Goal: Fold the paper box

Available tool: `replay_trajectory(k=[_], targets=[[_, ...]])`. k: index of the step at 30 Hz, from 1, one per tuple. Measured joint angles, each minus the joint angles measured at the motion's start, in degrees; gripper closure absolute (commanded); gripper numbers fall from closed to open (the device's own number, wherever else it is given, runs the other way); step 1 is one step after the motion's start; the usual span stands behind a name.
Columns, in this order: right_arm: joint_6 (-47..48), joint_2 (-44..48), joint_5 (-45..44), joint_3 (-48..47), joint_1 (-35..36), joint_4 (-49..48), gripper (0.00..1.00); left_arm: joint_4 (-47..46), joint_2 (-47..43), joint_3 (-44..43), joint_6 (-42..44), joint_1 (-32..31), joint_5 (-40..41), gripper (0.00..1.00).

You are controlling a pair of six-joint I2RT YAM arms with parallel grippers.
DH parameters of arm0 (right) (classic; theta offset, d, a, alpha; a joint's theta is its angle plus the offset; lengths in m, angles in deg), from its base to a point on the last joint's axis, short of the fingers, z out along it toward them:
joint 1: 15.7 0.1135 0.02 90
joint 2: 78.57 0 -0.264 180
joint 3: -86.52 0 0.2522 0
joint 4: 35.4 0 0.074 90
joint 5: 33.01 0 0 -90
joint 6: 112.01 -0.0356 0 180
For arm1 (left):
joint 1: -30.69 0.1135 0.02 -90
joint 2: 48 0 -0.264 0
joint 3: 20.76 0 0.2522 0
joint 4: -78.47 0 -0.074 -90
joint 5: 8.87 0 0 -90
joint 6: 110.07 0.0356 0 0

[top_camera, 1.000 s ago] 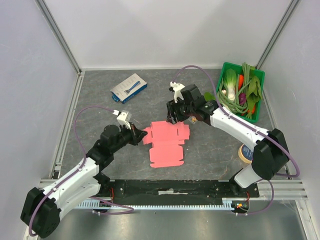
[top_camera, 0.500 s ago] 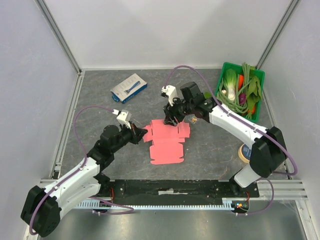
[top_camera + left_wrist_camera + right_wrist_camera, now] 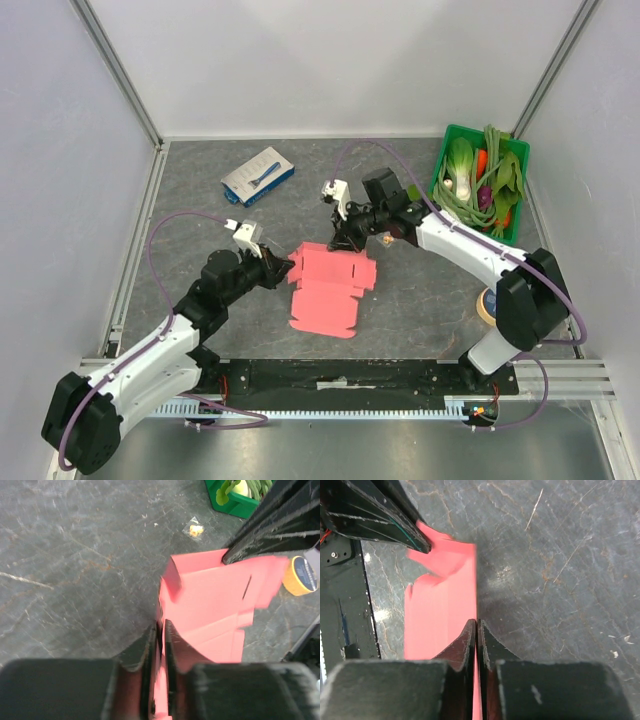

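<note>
Left hand [image 3: 287, 268] was clamped on the paper box [image 3: 335, 288] at its left edge, right hand [image 3: 343, 240] likewise on its far edge; we judged this steadied it for creasing.

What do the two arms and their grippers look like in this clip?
The left arm and right arm have white shells, black joints, a looping purple cable and a white wrist camera mount. The left gripper and right gripper each have two tapering black fingers.
</note>
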Motion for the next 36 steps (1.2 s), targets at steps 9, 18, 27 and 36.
replay_trajectory(k=[9,18,27,36], targets=[[3.3,6.9,-7.0,16.7,2.2,-16.5,1.0,14.4,-1.4,-8.2,-8.5,0.0,3.5,0.5],[16.6,9.3,-18.9,29.6,7.8,-35.9,1.0,21.0,7.1,-19.2,-19.7,1.6,-5.7,0.71],[24.0,8.2,-28.0,29.8,12.8,-41.0,1.0,19.4,25.4,-21.4,-36.7,1.9,-15.3,0.67],[30.7,7.3,-35.3,28.1,16.7,-41.3,1.0,14.4,21.1,-20.7,-45.0,3.5,-12.5,0.57]])
